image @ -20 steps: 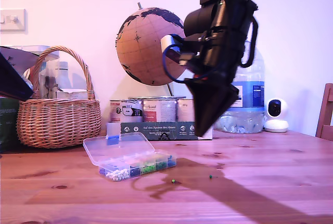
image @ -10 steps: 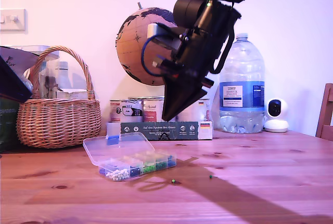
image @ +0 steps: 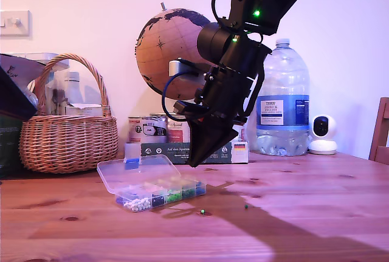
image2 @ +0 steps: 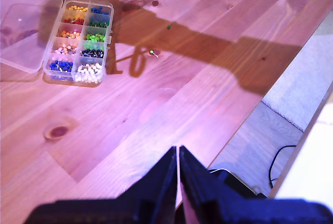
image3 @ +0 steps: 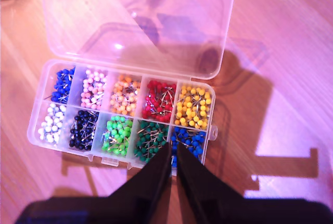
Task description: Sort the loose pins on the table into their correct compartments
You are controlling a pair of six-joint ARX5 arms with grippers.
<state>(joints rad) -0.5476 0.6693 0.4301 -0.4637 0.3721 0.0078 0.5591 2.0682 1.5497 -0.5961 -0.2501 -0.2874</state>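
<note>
Loose pins on table (image: 316,213): light green pin (image: 202,211) and darker green pin (image: 245,206) lie apart on bare wood, just toward exterior view's right of clear organiser box (image: 159,194). Same two visible in first wrist view, well away from my first gripper (image2: 178,156), jaws together, nothing held. Box lid open, compartments (image3: 125,115) sorted by colour. My second gripper (image3: 173,159) hangs above box edge by blue and dark green cells; jaws nearly together, empty.
</note>
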